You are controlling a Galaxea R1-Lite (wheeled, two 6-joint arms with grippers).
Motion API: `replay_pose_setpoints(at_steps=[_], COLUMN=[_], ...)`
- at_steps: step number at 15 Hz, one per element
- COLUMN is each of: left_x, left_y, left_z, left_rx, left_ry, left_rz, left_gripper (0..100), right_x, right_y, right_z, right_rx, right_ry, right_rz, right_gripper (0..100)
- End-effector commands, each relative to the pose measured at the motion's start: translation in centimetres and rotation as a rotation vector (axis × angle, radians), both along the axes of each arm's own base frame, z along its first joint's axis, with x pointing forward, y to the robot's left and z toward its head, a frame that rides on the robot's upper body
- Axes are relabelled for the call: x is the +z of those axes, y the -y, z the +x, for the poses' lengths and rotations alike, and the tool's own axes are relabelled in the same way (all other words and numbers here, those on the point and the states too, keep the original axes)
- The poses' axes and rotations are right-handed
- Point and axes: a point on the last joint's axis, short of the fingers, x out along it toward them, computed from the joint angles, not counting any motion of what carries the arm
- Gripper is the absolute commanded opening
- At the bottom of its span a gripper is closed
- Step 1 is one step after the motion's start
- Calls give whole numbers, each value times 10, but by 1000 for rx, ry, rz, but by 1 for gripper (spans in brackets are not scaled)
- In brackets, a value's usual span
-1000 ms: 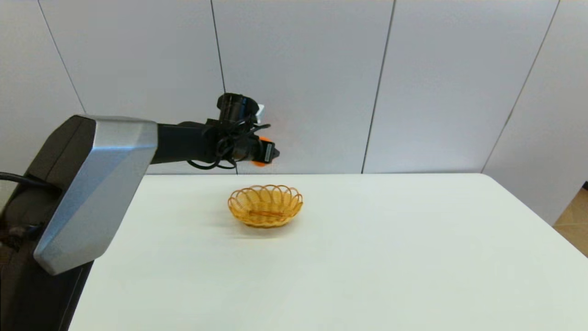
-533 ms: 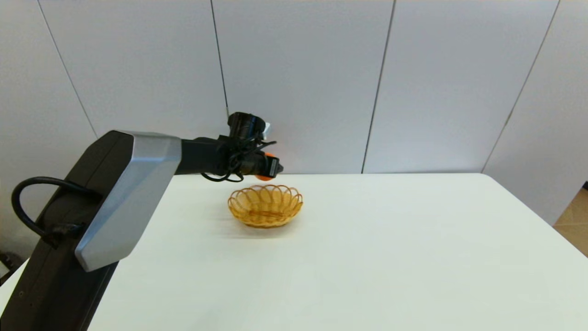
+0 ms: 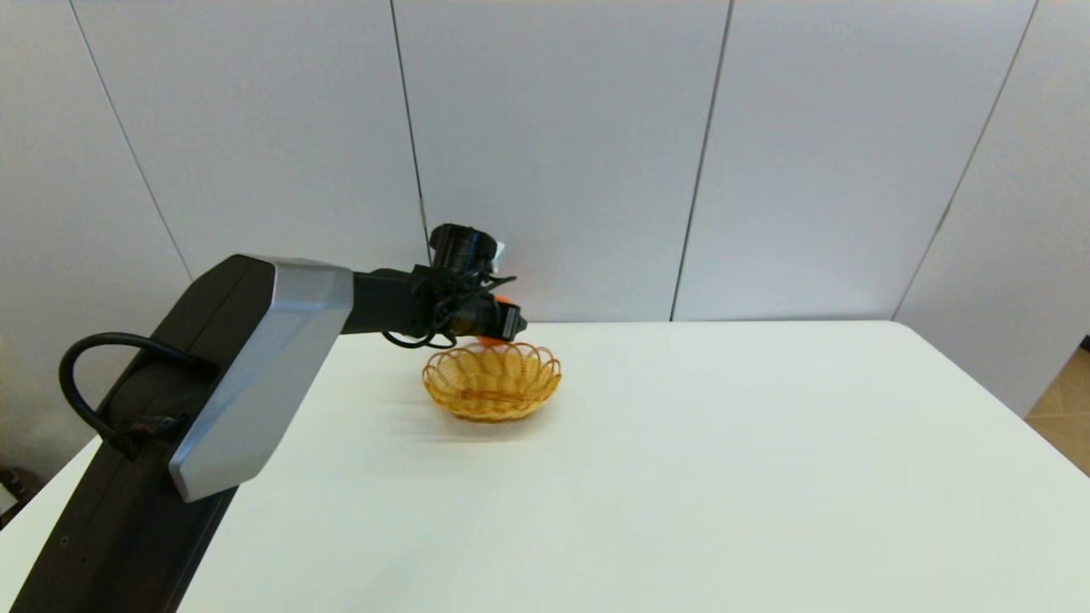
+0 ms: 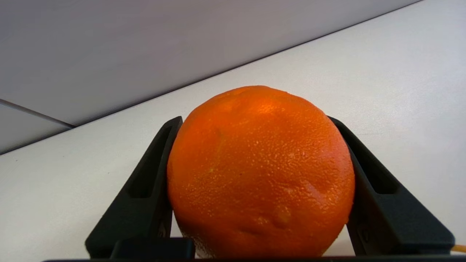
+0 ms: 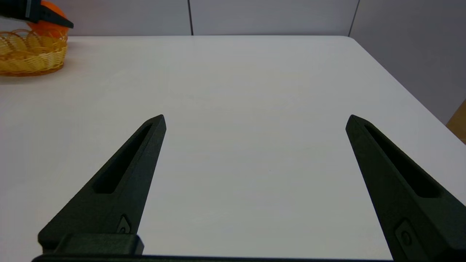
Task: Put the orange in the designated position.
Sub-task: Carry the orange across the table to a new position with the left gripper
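The orange (image 4: 260,171), bright and dimpled, is clamped between the two black fingers of my left gripper (image 4: 255,120). In the head view the left gripper (image 3: 511,323) hovers just over the back rim of the woven basket (image 3: 492,400). Only a sliver of the orange (image 3: 487,340) peeks out under the fingers there. The right wrist view shows the orange (image 5: 49,22) just above the basket (image 5: 31,58), far off. My right gripper (image 5: 255,118) is open over bare table and holds nothing; it is out of the head view.
The basket stands toward the back of the white table (image 3: 681,477), close to the grey panelled wall (image 3: 553,153). The left arm's large elbow housing (image 3: 255,366) reaches in from the left. The table's right edge (image 3: 1005,400) drops to the floor.
The left arm has come down with the orange, from well above the basket to just over its back rim. The basket has not moved.
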Motion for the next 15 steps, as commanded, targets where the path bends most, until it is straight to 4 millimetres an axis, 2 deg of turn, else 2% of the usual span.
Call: replay_pose_setpoints(at_steps=[1, 3, 4, 10, 13, 15], left_x=[-5, -4, -4, 1, 16, 37], left_y=[0, 2, 3, 4, 3, 0], left_z=[1, 1, 1, -1, -4, -9], left_rx=[1, 0, -2, -7, -7, -8], left_ry=[-9, -1, 5, 13, 40, 78], left_rz=[4, 0, -2, -6, -18, -34], left_gripper=[0, 0, 100, 100, 100, 100], right_x=[0, 0, 0, 0, 0, 0], right_y=[0, 0, 0, 0, 0, 0], right_z=[0, 0, 0, 0, 0, 0], right_rx=[-1, 0, -1, -1, -1, 0], right_ry=[0, 2, -2, 0, 0, 2], right_rz=[0, 0, 0, 0, 0, 0], right_gripper=[100, 100, 100, 100, 100, 100])
